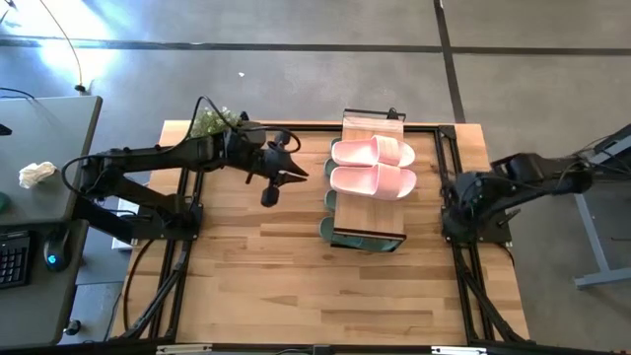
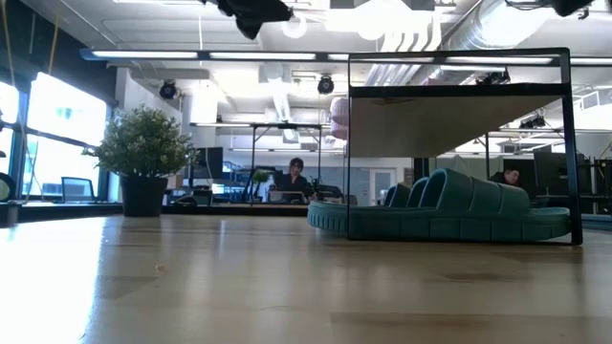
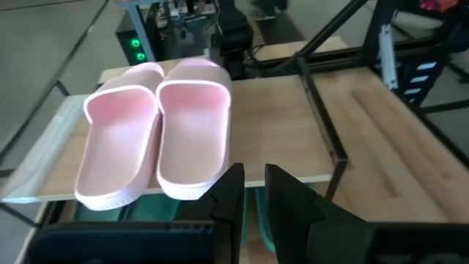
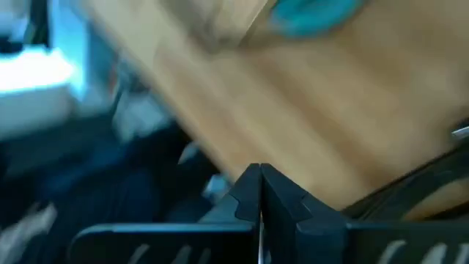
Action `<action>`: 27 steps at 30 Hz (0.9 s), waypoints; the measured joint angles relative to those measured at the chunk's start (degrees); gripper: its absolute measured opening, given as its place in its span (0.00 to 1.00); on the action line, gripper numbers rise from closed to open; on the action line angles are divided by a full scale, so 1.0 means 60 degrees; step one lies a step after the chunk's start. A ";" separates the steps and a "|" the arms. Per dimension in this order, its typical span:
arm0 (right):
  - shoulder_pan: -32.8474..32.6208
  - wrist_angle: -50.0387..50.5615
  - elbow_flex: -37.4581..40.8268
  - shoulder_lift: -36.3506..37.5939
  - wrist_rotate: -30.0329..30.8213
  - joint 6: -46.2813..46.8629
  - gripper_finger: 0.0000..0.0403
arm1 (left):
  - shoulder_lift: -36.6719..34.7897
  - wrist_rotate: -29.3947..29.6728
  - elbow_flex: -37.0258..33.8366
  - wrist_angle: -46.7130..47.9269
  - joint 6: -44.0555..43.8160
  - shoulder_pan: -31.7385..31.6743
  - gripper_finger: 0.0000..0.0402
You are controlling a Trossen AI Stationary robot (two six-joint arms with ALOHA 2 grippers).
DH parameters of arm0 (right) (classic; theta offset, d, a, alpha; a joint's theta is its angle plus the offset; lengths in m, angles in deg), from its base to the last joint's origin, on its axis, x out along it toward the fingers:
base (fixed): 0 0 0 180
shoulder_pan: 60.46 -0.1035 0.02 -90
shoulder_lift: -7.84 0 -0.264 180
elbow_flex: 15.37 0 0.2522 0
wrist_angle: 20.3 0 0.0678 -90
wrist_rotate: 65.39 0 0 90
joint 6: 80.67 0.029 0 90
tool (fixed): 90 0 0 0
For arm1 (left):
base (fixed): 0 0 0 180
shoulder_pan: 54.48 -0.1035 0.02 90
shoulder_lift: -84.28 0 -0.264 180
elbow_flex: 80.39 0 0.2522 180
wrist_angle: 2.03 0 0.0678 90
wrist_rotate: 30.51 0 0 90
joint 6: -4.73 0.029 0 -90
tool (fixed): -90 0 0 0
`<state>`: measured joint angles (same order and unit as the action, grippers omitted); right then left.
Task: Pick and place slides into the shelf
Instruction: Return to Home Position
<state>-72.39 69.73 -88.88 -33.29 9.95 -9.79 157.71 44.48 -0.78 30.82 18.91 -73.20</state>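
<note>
While the left gripper hangs above the wooden table, its two dark fingers stand a narrow gap apart with nothing between them. Straight ahead of those fingertips, and untouched by them, sits the shelf, a light-wood rack with dark frame edges. On its top plank lie the pink slides, side by side and touching along their length. Their heels are turned towards the fingers and their wide straps are on the far end. They rest just beyond the fingertips, apart from them.

Lower than the fingertips, beneath that plank, lie the green slides inside the dark frame; the high view shows only their ends poking out at the side nearest the left gripper.

Across the shelf from the left fingers, the right gripper moves quickly at the table's edge, its fingers pressed together on nothing.

Behind the left arm stands a small potted plant.
</note>
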 joint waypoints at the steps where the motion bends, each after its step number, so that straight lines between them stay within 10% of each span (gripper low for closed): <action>1: -0.0253 -0.0364 0.0269 0.0120 -0.0482 0.0071 0.00 | -0.0006 -0.0081 0.0000 -0.0010 -0.0084 -0.0001 0.11; 6: -0.1496 -0.5426 0.1895 0.0433 -0.2091 -0.0656 0.00 | -0.0006 -0.0186 0.0000 -0.0010 -0.0353 0.0001 0.11; 12: -0.1333 -1.2479 0.2768 -0.0160 -0.0782 -0.4735 0.00 | -0.0003 -0.0183 -0.0004 -0.1080 -0.0599 0.0001 0.11; 20: 0.0964 -1.0381 0.0383 -0.0473 0.0735 -1.0307 0.00 | -0.0073 -0.0274 0.0069 -0.3469 -0.0338 -0.0015 0.11; 27: 0.2017 -0.7929 -0.2125 -0.0383 0.1056 -1.2112 0.00 | -0.0671 -0.0581 0.0844 -0.2963 0.0468 -0.0353 0.11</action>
<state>-60.29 22.16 -101.63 -35.59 16.29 -82.46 153.68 41.00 4.28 13.04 21.72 -75.32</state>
